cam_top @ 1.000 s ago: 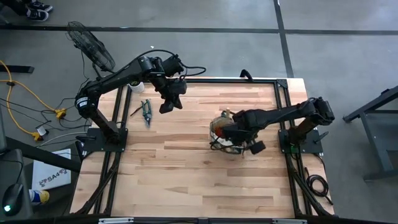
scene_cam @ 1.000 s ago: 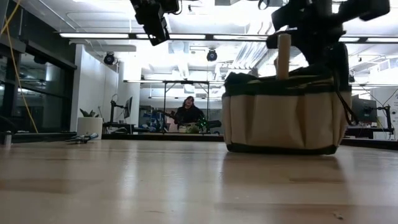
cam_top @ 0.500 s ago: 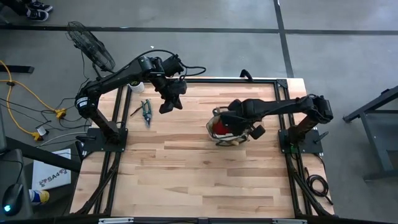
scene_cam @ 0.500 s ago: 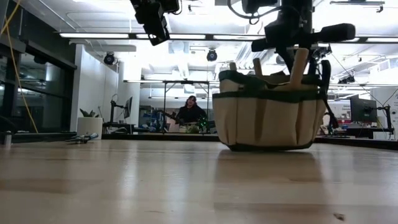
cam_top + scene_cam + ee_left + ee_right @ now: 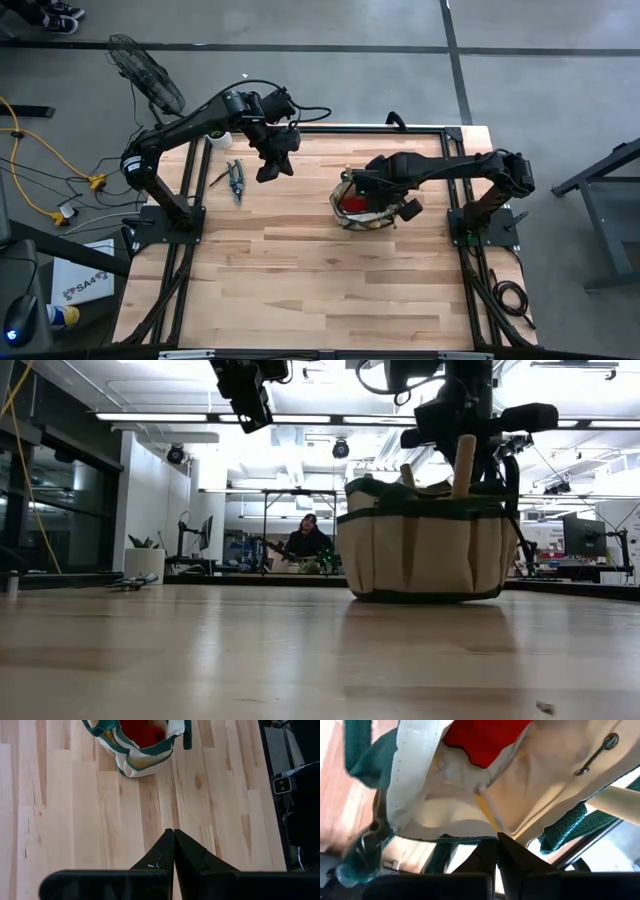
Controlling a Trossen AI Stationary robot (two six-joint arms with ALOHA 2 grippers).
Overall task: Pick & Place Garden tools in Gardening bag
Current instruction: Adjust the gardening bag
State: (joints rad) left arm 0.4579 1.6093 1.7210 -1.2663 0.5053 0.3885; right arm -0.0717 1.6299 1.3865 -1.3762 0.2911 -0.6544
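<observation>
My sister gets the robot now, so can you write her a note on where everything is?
Left pincer: shut, empty, high over the table's back left.
Right pincer: shut, at the bag's rim; whether it grips the bag is unclear.
Bag: upright, mid-table towards the right.
Done: red glove and wood-handled tools are inside.
Left: shears lie on the table at back left; a thin tool lies beside them.

Bright ceiling strip lights (image 5: pixel 300 417) wash out the top of the low view and lay a soft sheen across the worktop (image 5: pixel 300 660). From overhead, light is even with faint shadows. The right wrist picture is blurred, close up.
</observation>
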